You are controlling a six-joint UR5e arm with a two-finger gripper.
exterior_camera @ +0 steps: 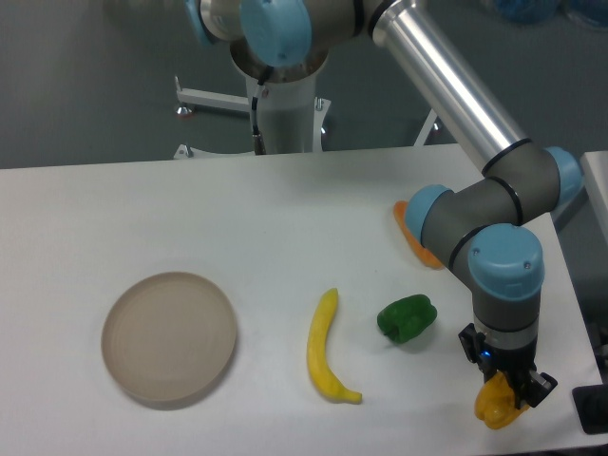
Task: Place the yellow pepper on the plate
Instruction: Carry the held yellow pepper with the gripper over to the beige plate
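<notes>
Yellow pepper (494, 401): held at the near-right corner of the surface (285, 209), directly under the arm's wrist. Hand (505, 391) is clenched on it; dark fingers flank the pepper's upper part, pepper body shows below and to the left of them. Whether the pepper rests on the surface or is clear of it: cannot tell from this view.

Key relation: plate (169, 337) lies far to the left of the hand, at approx. the same depth on the surface, well apart. Judged next move: a long lateral traverse leftward. Pepper is blocky, no marked long axis, so orientation at release matters little.

Items along the path, in order from the hand:
- green pepper (408, 318): near, left and slightly behind the hand.
- banana (328, 350): approx. midway to the plate, long axis running front-to-back, stem end toward the camera.

Both lie low; a traverse w/o sufficient height risks brushing them.

Orange item (410, 233): behind the forearm, partly hidden, off the path.

Plate is bare, rim low, faint rings visible.

Markings: no brand, label or legible writing visible on arm, hand or objects.
</notes>
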